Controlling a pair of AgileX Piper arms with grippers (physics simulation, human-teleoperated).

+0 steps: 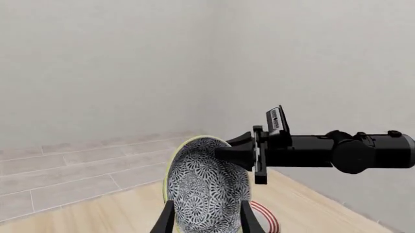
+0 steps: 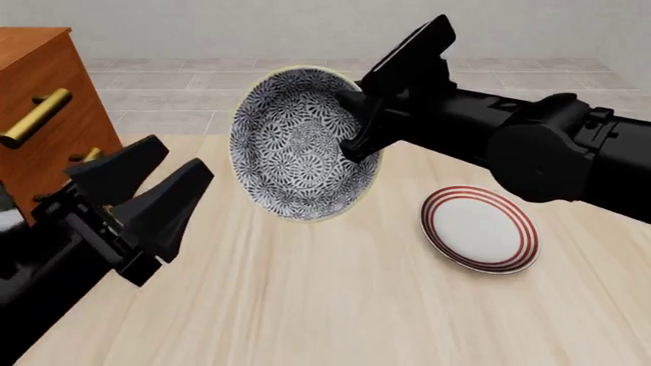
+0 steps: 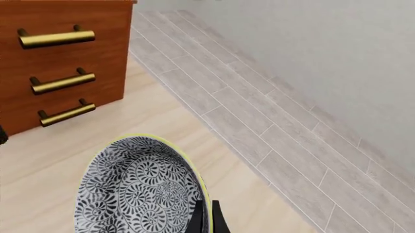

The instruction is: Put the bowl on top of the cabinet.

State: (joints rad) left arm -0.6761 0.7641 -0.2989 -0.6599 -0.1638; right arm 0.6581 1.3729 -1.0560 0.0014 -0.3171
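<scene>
Your right gripper (image 2: 351, 126) is pinched on the rim of the patterned bowl (image 2: 300, 145), holding it tipped on edge above the wooden table (image 2: 336, 297), well clear of the cabinet (image 2: 41, 114). Your left gripper (image 2: 152, 187) hangs beside the bowl with fingers spread, holding nothing. The red-ringed plate (image 2: 478, 229) lies on the table beneath your right arm.

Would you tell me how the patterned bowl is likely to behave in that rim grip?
The bowl looks rigid, probably ceramic, so likely fragile if dropped. The right gripper pinches only its thin rim, so the bowl, tilted on edge above the table, may pivot or slip.
</scene>
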